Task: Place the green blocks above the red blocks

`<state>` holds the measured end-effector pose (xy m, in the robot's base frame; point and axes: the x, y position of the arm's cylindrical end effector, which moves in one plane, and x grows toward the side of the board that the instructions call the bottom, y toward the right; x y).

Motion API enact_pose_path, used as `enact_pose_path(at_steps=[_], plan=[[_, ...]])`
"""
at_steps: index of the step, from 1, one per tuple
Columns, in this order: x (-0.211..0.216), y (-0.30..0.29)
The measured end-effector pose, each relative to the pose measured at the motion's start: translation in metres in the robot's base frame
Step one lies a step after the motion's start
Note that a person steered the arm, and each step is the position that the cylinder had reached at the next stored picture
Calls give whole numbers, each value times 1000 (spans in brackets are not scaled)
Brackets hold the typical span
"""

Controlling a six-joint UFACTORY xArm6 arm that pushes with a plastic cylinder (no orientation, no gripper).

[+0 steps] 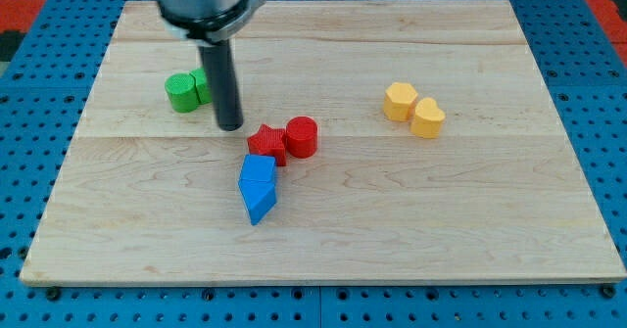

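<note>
Two green blocks (186, 90) sit together at the view's upper left, a round one in front and another partly hidden behind my rod. Two red blocks lie near the middle: a star-shaped one (266, 143) and a round cylinder (302, 136), touching. My tip (230, 126) rests on the board just right of and below the green blocks, and up-left of the red star, apart from both.
Two blue blocks (258, 187) lie stacked end to end just below the red star. Two yellow blocks (412, 109) sit together at the view's right. The wooden board (490, 220) is ringed by a blue pegboard table.
</note>
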<state>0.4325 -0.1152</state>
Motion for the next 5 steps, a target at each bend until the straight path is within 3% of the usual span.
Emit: enact_pose_path(at_steps=[2, 4, 5], plan=[[28, -64], [36, -85], [-2, -79]])
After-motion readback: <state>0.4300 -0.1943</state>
